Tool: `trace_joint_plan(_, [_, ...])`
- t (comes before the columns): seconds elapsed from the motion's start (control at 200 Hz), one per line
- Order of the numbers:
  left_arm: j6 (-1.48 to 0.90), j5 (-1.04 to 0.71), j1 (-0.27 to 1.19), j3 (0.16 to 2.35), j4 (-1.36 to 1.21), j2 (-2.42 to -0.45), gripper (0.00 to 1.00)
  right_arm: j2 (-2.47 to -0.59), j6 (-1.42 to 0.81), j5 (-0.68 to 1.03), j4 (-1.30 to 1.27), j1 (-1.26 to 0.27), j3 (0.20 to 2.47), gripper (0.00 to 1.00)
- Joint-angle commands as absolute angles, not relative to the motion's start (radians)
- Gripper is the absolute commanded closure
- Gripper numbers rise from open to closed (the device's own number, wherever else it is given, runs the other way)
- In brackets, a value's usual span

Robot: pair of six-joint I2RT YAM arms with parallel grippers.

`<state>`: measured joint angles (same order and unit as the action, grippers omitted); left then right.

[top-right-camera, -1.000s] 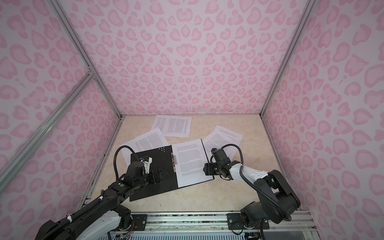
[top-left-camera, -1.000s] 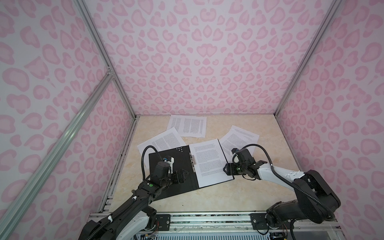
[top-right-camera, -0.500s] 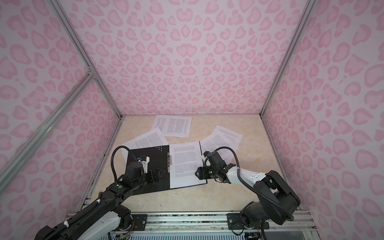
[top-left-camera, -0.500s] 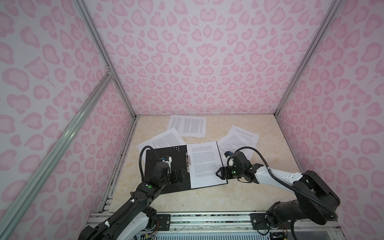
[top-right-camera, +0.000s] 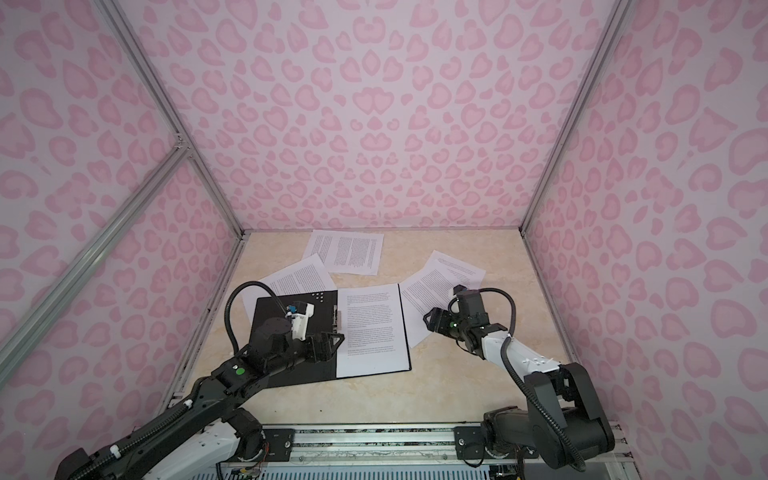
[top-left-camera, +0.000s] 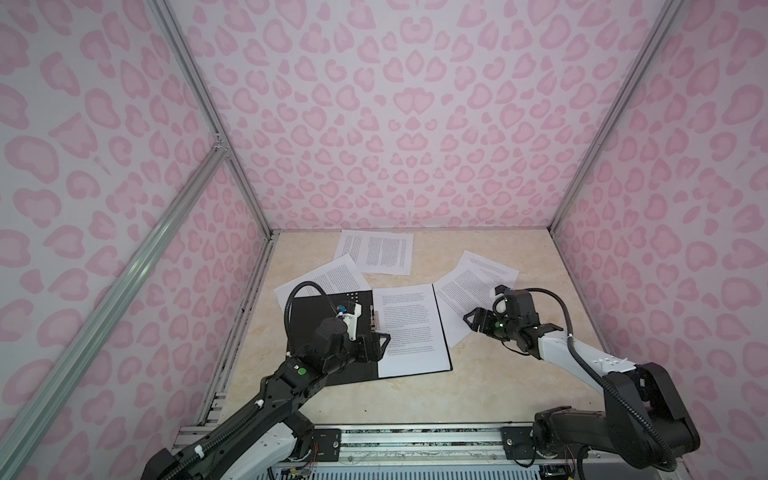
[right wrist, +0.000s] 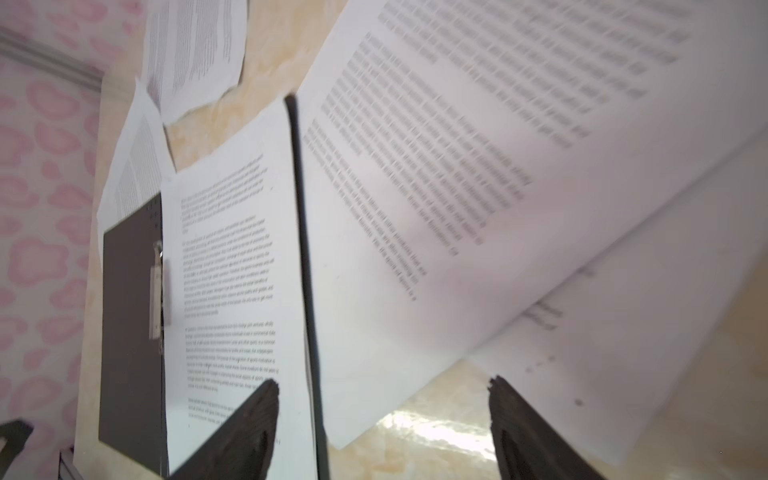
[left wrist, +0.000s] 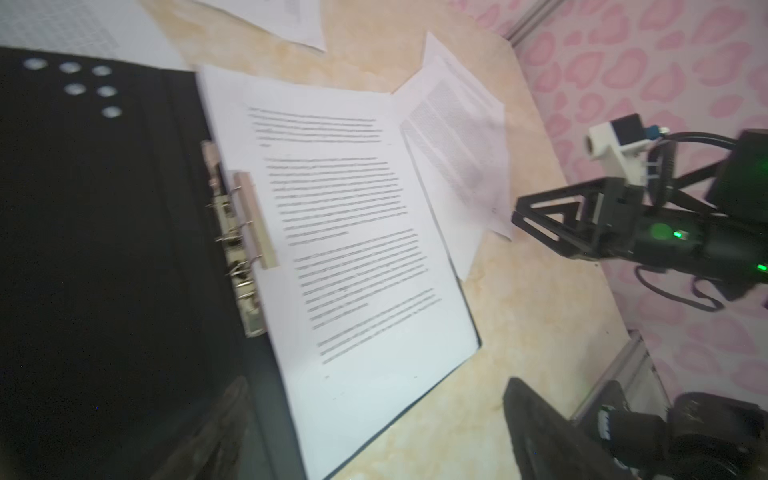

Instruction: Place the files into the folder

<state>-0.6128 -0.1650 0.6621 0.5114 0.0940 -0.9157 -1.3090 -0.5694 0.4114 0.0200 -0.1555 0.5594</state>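
Note:
The folder [top-left-camera: 307, 320] [top-right-camera: 270, 316] lies open on the table, black inside up, its metal clip [left wrist: 239, 237] along the spine. One of the files [top-left-camera: 409, 328] [top-right-camera: 372, 328] [left wrist: 357, 232] lies flat on its right half. My left gripper [top-left-camera: 380, 345] [top-right-camera: 332, 343] [left wrist: 372, 386] hovers open over the spine's near end, holding nothing. Two overlapping loose files [top-left-camera: 473, 278] [top-right-camera: 438, 278] [right wrist: 478, 166] lie just right of the folder. Over their near corner my right gripper [top-left-camera: 473, 322] [top-right-camera: 432, 322] [right wrist: 382, 380] hangs open and empty.
More loose files lie further back: one by the rear wall and one [top-left-camera: 328, 276] tucked under the folder's far left corner. Pink patterned walls close in the table on three sides. A metal rail [top-left-camera: 415, 440] runs along the front edge.
The folder with its sheet slid left and straightened. My right gripper then drew back to the right, off the folder's edge and over the loose sheets. The left gripper rose and shifted a little.

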Motion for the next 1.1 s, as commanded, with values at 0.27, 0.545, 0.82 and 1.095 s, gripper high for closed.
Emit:
trace_joint_plan(0.27, [-0.623, -0.332, 0.844, 1.077, 0.050, -1.648, 0.00, -1.423, -0.657, 0.350, -0.067, 0.115, 0.607, 0.21])
trace_joint_plan(0.545, [-0.591, -0.408, 0.856, 1.337, 0.088, -1.994, 0.02, -1.592, -0.701, 0.394, -0.255, 0.141, 0.632, 0.24])
trace_joint_plan(0.82, [-0.548, -0.443, 0.854, 1.434, 0.116, -2.133, 0.02, -1.747, -0.757, 0.425, -0.359, 0.142, 0.676, 0.27])
trace_joint_plan(1.095, [-0.581, -0.480, 0.826, 1.463, 0.136, -2.239, 0.03, -1.801, -0.796, 0.509, -0.440, 0.144, 0.677, 0.28])
